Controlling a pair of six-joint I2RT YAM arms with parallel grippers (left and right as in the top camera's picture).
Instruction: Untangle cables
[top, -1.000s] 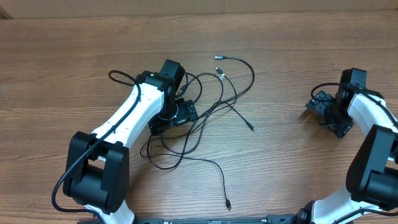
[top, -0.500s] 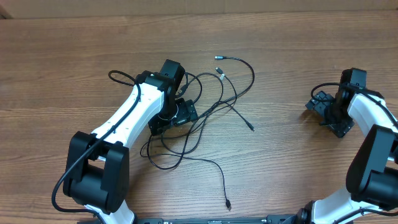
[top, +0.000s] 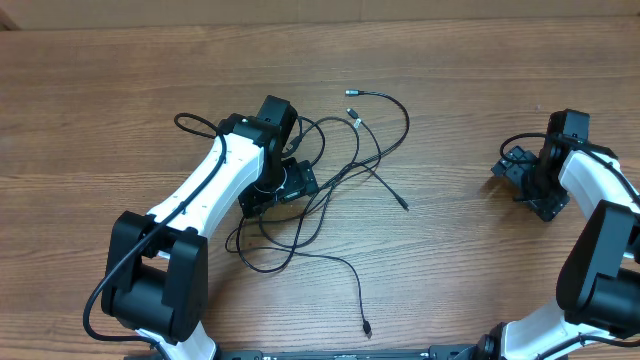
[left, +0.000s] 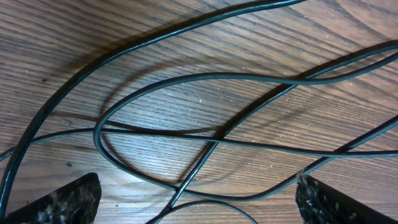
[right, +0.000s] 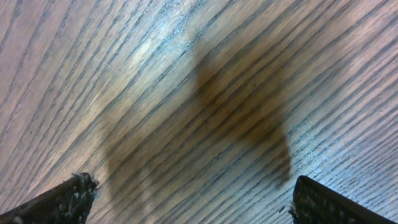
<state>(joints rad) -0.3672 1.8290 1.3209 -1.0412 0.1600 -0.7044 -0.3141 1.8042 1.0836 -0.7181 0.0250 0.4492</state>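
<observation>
Two grippers are in our view, and both stand with jaws spread as wide as they go, holding nothing. The left gripper (top: 282, 186) hangs low over the cables (top: 345, 172), which lie in a loose black tangle on the wooden desk (top: 450, 280), left of its middle and about midway between the far and near edges. From the left wrist view we see its two fingertips (left: 62, 202) at the bottom corners with several strands (left: 217, 142) crossing on the wood between them. We cannot tell whether a fingertip touches a strand. Two silvery plug tips (top: 353, 93) lie on the side toward the far edge, a dark tip (top: 403, 206) points toward the desk's middle, and one long strand trails to a plug (top: 367, 328) close to the near edge. The right gripper (top: 522, 176) sits near the right edge, well apart from the cables. In the right wrist view we find only bare wood grain (right: 186, 93) and a blurred shadow between its open fingertips (right: 62, 199).
</observation>
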